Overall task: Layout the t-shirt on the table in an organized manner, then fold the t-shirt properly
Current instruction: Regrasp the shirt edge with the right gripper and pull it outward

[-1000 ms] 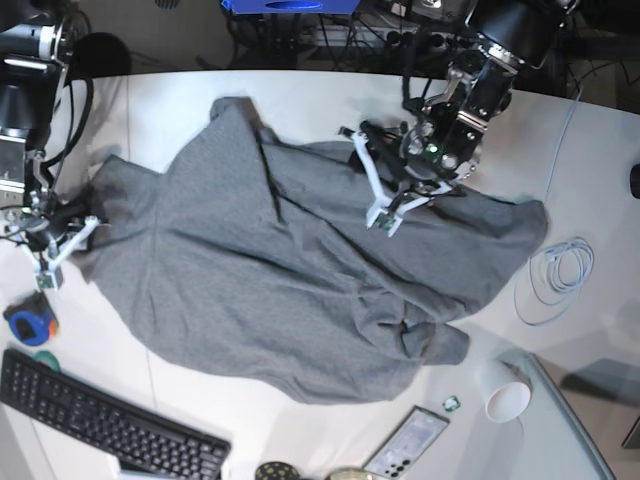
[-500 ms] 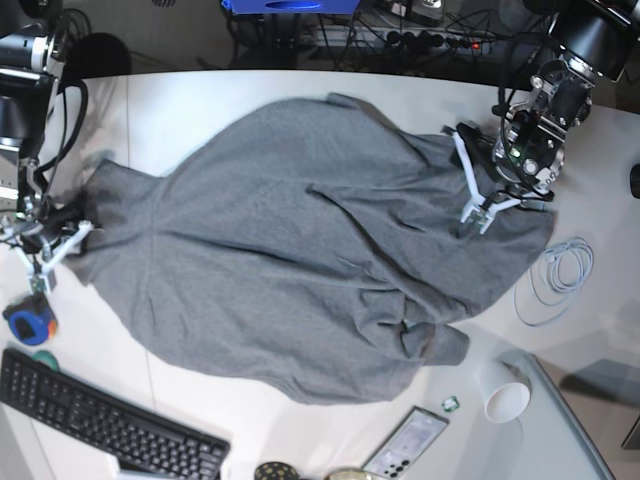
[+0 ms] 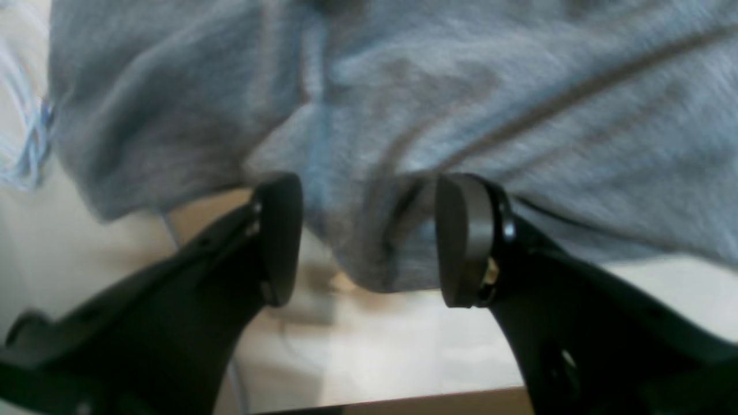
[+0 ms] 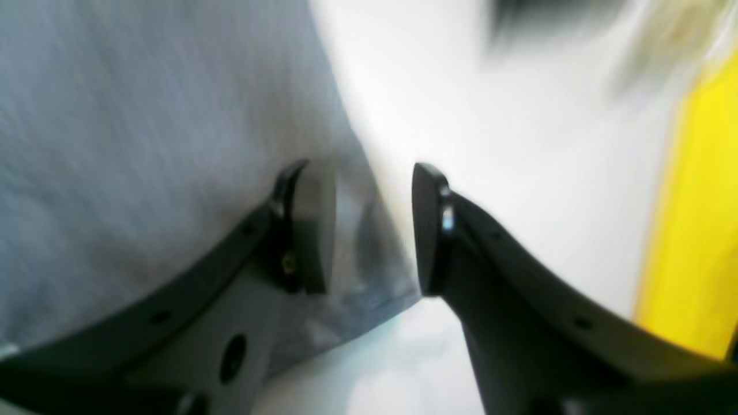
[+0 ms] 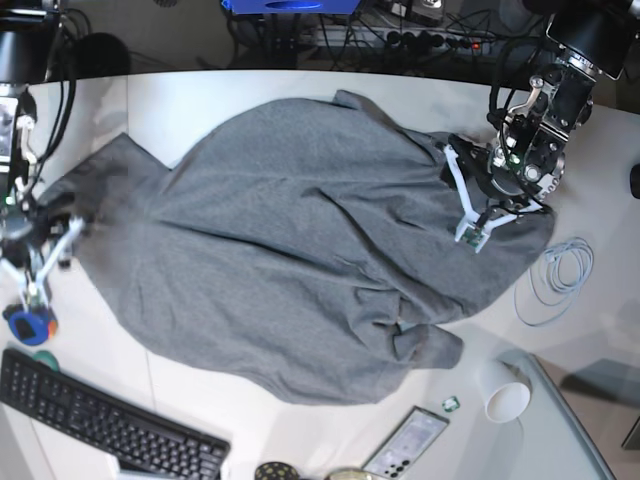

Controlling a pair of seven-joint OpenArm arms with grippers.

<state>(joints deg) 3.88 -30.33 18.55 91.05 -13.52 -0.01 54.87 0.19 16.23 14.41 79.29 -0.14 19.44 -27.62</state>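
In the left wrist view we see the left claw (image 3: 369,236) with its jaws parted, and a fold of the t-shirt (image 3: 403,104) hanging down between them, though blur keeps us from telling whether the pads actually pinch it; pale worktop (image 3: 403,346) shows beneath the cloth. In the right wrist view the right claw (image 4: 366,230) likewise stands parted astride the t-shirt's (image 4: 144,144) edge, one finger over grey cloth, the other over bare worktop (image 4: 490,144); again we cannot tell if it grips. In the base view the t-shirt (image 5: 290,250) lies spread and rumpled across the worktop (image 5: 200,100), the left claw (image 5: 475,225) at its right side, the right claw (image 5: 45,255) at its left edge. Right of the t-shirt lies a coiled cable (image 5: 560,275), and below that a white cup (image 5: 508,398) standing upright, its inside not discernible.
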